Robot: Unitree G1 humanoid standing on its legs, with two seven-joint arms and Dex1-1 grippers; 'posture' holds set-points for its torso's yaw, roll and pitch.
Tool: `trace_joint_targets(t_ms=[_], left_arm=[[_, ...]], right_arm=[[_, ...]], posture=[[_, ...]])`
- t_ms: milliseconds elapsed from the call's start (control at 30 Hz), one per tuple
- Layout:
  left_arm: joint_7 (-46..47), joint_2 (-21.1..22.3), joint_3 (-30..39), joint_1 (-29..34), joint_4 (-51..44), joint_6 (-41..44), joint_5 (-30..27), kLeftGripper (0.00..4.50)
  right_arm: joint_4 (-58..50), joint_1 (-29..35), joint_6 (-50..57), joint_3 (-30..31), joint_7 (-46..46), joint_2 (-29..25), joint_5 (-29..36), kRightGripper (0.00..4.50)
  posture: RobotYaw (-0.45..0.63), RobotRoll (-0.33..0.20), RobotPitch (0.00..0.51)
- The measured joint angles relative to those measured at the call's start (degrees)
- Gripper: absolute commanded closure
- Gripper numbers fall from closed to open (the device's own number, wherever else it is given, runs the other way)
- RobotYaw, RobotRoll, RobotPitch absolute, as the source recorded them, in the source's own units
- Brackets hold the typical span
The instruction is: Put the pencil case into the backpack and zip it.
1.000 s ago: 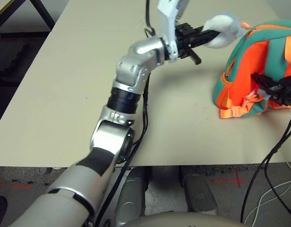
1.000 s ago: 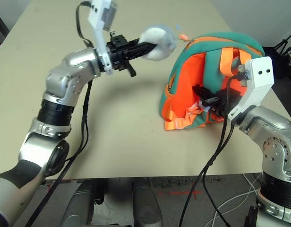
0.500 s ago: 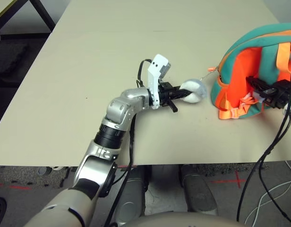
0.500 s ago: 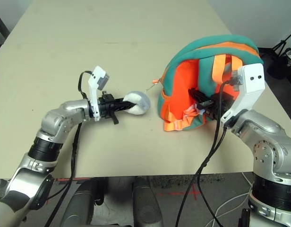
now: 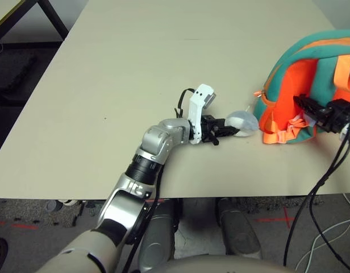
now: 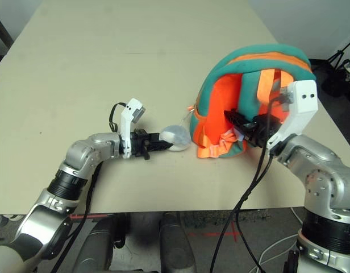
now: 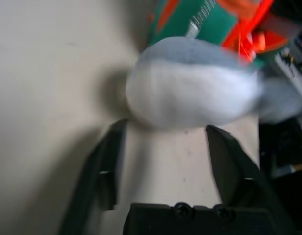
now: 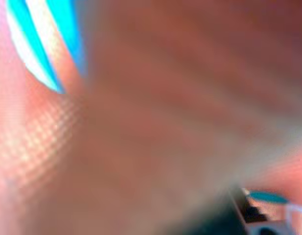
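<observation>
The teal-green and orange backpack (image 6: 260, 60) stands upright at the table's right side. Its grey-blue plush charm (image 5: 242, 120) lies on the table against the backpack's lower front corner. My left gripper (image 5: 223, 128) rests low on the table just left of the charm, open, with the charm (image 7: 190, 93) just past its fingertips and not clamped. My right gripper (image 6: 238, 122) presses against the backpack's orange front beside the webbing straps (image 6: 217, 145). In the right wrist view, blurred orange fabric (image 8: 141, 122) is very close. The pencil case is hidden.
The beige table (image 5: 135, 57) stretches wide to the left and behind my left arm. Its front edge (image 5: 61, 196) runs just below my left elbow. Black cables (image 6: 249, 193) hang from my right wrist over that edge.
My left gripper came down from high beside the backpack to the tabletop with the charm, then opened and let it go. The right gripper stayed at the backpack's front.
</observation>
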Motion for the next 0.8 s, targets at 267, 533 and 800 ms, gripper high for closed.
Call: trace_joint_targets(t_ms=[267,533,800], left_arm=[[1.7,16.0,9.3,6.9,1.1,-0.6,0.8,0.00],[18.9,11.6,18.9,7.2,14.0,-23.5,10.3,0.00],[30.5,10.2,23.8,8.3,20.4,-38.1,14.9,0.00]], right_arm=[[5.0,8.5,18.0,-13.4,6.0,-17.4,7.9,0.03],[13.6,15.8,7.3,-14.6,7.4,-20.8,-6.9,0.03],[23.5,8.4,-7.6,-10.0,3.8,-19.1,-17.7,0.03]], posture=[[0.05,0.000,0.222],[0.07,0.000,0.212],[0.09,0.000,0.208]])
